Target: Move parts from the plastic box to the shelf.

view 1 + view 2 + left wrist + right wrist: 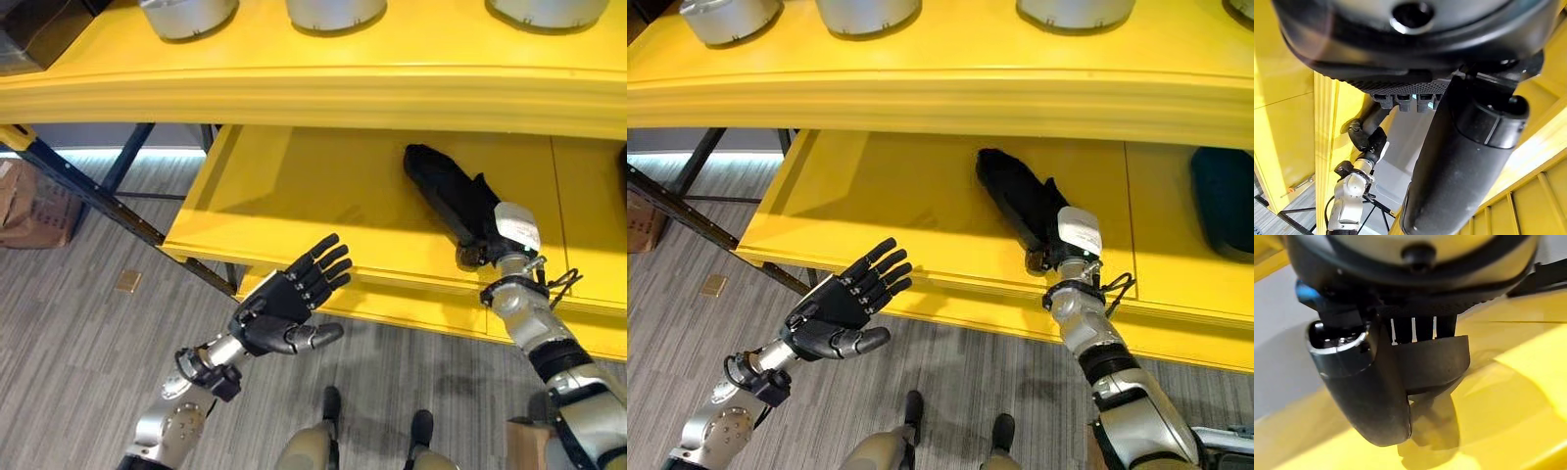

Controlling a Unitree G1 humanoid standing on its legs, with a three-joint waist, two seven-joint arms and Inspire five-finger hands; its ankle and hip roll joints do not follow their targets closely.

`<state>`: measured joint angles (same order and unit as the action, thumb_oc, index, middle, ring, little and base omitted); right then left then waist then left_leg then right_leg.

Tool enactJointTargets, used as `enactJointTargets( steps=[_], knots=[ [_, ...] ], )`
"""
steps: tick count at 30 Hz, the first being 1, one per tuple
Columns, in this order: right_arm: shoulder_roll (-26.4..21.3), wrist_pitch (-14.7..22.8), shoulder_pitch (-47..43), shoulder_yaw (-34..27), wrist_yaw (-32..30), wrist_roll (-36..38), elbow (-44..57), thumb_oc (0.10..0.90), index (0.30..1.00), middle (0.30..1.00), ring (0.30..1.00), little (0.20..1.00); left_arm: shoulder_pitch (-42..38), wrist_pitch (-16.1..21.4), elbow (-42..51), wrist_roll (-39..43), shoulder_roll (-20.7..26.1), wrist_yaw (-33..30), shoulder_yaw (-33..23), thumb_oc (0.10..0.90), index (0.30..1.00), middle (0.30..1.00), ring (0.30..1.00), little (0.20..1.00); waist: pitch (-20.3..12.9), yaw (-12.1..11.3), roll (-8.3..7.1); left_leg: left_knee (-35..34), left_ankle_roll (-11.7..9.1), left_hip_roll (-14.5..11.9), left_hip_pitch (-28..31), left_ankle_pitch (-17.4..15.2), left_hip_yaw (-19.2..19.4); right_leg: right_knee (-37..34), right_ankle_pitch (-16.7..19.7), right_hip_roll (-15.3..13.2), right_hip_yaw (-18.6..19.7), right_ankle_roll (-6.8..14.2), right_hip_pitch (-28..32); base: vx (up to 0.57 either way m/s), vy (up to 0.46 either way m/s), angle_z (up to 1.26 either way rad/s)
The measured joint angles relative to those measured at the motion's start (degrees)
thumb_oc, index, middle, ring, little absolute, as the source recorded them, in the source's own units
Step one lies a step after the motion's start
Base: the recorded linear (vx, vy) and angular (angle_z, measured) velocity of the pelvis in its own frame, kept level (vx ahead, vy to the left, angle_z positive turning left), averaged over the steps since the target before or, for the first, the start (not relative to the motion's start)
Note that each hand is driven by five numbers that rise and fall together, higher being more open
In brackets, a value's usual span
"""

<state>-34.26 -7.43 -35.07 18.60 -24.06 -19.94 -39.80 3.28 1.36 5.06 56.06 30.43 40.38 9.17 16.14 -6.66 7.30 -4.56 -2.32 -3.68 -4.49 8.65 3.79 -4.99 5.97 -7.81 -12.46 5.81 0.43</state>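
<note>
The yellow shelf's lower board (313, 186) runs across the middle of the view. A long black part (441, 186) lies on it towards the right. My right hand (514, 227), with a white cover on its back, is at the part's near end, thumb and fingers closed on it. The right wrist view has the part (1432, 362) pressed between thumb and fingers just above the yellow board. My left hand (289, 299) hovers in front of the shelf's front edge, over the floor, fingers straight and empty.
Four silver-grey round containers (186, 15) stand on the upper board, with a dark box (39, 29) at its left end. A dark teal object (1225, 201) sits at the lower board's far right. A cardboard box (29, 201) rests on the floor at left, beside the dark slanted frame bar (98, 191).
</note>
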Motion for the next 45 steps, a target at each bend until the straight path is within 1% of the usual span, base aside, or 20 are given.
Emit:
enactJointTargets(
  steps=[5,7,11,15,16,20,24,30,31,32,33,39,45],
  knots=[
    [0.5,-2.3,-0.5,-1.5,-2.6,1.9,-1.1,0.400,0.300,0.300,0.300,0.300,0.1,-0.3,0.0,0.0,0.0,-0.1,0.0,0.900,1.000,1.000,1.000,1.000,1.0,0.0,0.57,0.0,0.1,0.2,0.9,-0.3,0.0,0.0,-0.5,-0.3,-0.4,0.1,1.0,0.06,0.012,0.04],
    [0.8,-2.9,-0.5,-1.9,-4.0,3.8,-1.1,0.400,0.300,0.300,0.300,0.300,0.2,-0.6,0.0,0.0,0.0,-0.1,0.0,0.900,1.000,1.000,1.000,1.000,1.0,0.1,0.62,0.0,0.2,0.3,1.0,-0.3,0.0,0.0,-0.5,-0.4,-0.4,0.0,1.1,0.04,0.010,-0.01],
    [1.8,-4.3,-0.9,-5.7,-6.0,9.2,-1.3,0.400,0.300,0.300,0.300,0.300,0.1,-1.3,0.1,0.0,0.0,-0.6,0.2,0.900,1.000,1.000,1.000,1.000,1.1,0.2,0.64,0.0,0.3,0.7,1.5,-0.3,0.2,0.0,-0.2,-0.6,0.2,0.2,1.3,0.03,0.014,-0.06],
    [2.1,-4.6,-1.5,-8.8,-8.0,13.5,-2.0,0.400,0.300,0.300,0.300,0.300,-0.1,-1.4,0.1,0.0,0.0,-1.7,0.3,0.900,1.000,1.000,1.000,1.000,1.2,0.3,0.84,0.0,0.3,0.8,1.6,-0.4,0.4,0.0,-0.2,-0.8,0.4,0.3,1.3,0.00,0.004,-0.02],
    [2.1,-4.7,-1.7,-9.1,-8.6,13.6,-2.5,0.400,0.300,0.300,0.300,0.300,-0.1,-1.4,0.1,0.0,0.0,-2.0,0.3,0.900,1.000,1.000,1.000,1.000,1.2,0.3,0.94,0.0,0.3,0.8,1.7,-0.4,0.4,0.0,-0.2,-0.8,0.4,0.3,1.4,0.00,0.000,0.00],
    [2.2,-5.6,-3.0,-10.2,-10.2,16.8,-3.9,0.400,0.300,0.300,0.300,0.300,-0.1,-1.4,0.1,0.0,0.0,-2.4,0.8,0.900,1.000,1.000,1.000,1.000,1.5,0.4,1.70,0.0,0.4,0.8,2.6,-0.4,0.5,0.0,-0.2,-0.9,0.5,0.4,2.3,0.01,0.016,0.00],
    [2.2,-5.6,-3.9,-10.4,-10.6,17.4,-4.6,0.400,0.300,0.300,0.300,0.300,0.0,-1.4,0.2,0.0,0.0,-2.9,2.1,0.900,1.000,1.000,1.000,1.000,1.8,0.5,2.24,0.0,0.4,0.8,2.7,-0.5,0.6,0.0,-0.1,-0.9,0.7,0.4,2.3,0.00,0.000,0.00],
    [2.2,-5.6,-4.7,-10.1,-9.3,15.4,-5.7,0.400,0.300,0.300,0.300,0.300,0.0,-1.4,0.2,0.1,0.0,-3.6,2.4,0.900,1.000,1.000,1.000,1.000,1.8,0.4,2.28,0.0,0.4,0.9,2.6,-0.4,0.6,0.0,-0.1,-1.0,0.7,0.4,2.3,0.00,0.000,0.00],
    [2.2,-5.5,-4.8,-9.9,-9.2,15.3,-5.7,0.484,0.418,0.418,0.418,0.418,0.0,-1.4,0.2,0.1,0.0,-3.6,2.4,0.900,1.000,1.000,1.000,1.000,1.8,0.4,2.28,0.0,0.4,0.9,2.6,-0.4,0.6,0.0,-0.1,-1.0,0.7,0.4,2.3,0.00,0.000,0.00],
    [2.2,-5.4,-4.8,-9.7,-8.8,14.5,-5.7,0.647,0.646,0.646,0.646,0.646,0.0,-1.4,0.2,0.1,0.0,-3.6,2.4,0.900,1.000,1.000,1.000,1.000,1.8,0.5,2.28,0.0,0.4,0.9,2.6,-0.4,0.6,0.0,-0.1,-1.0,0.7,0.4,2.3,0.00,0.000,0.00],
    [2.2,-5.4,-4.8,-9.5,-8.5,14.0,-5.7,0.900,1.000,1.000,1.000,1.000,0.0,-1.4,0.2,0.1,0.0,-3.6,2.4,0.900,1.000,1.000,1.000,1.000,1.8,0.6,2.28,0.0,0.4,0.9,2.6,-0.4,0.6,0.0,-0.1,-1.0,0.7,0.4,2.3,0.00,0.000,0.00],
    [2.1,-5.4,-4.8,-7.4,-6.2,11.8,-5.7,0.900,1.000,1.000,1.000,1.000,0.0,-1.4,0.2,0.1,0.0,-3.6,2.5,0.900,1.000,1.000,1.000,1.000,1.8,0.7,2.28,0.0,0.4,0.9,2.6,-0.4,0.6,0.0,-0.1,-0.9,0.7,0.4,2.3,0.00,0.000,0.00],
    [1.8,-5.3,-4.8,-7.3,-3.6,8.7,-5.6,0.900,1.000,1.000,1.000,1.000,0.0,-1.4,0.2,0.2,0.0,-3.6,2.5,0.900,1.000,1.000,1.000,1.000,1.8,0.6,2.26,0.0,0.4,0.8,2.6,-0.4,0.5,0.0,-0.1,-0.9,0.6,0.4,2.3,0.00,-0.005,0.00]
  ],
)
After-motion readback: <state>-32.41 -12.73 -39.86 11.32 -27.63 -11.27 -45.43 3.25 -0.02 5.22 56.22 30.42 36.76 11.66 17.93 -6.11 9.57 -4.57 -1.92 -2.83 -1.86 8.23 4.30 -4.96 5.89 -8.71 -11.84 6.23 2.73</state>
